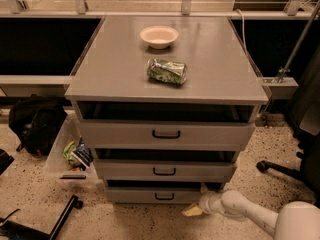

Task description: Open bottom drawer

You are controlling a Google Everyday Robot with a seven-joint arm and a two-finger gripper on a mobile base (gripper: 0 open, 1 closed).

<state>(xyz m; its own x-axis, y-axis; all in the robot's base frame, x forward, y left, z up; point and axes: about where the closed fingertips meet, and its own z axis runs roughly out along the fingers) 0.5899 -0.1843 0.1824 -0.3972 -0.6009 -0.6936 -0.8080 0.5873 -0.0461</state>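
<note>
The bottom drawer (150, 195) is the lowest of three grey flat fronts, with a small black bar handle (164, 197). It sits just above the speckled floor, with a dark gap above its front. My gripper (193, 210) is low at the drawer's right end, just right of and below the handle, at the tip of my white arm (245, 211) that reaches in from the lower right. The middle drawer (165, 170) and top drawer (165, 133) stand above it.
A cream bowl (159, 36) and a crumpled green bag (166, 71) lie on the cabinet top. A black backpack (35, 124) and a clear bin of clutter (70, 156) sit left of the cabinet. A chair base (280, 169) is at the right. Black rods (35, 224) lie lower left.
</note>
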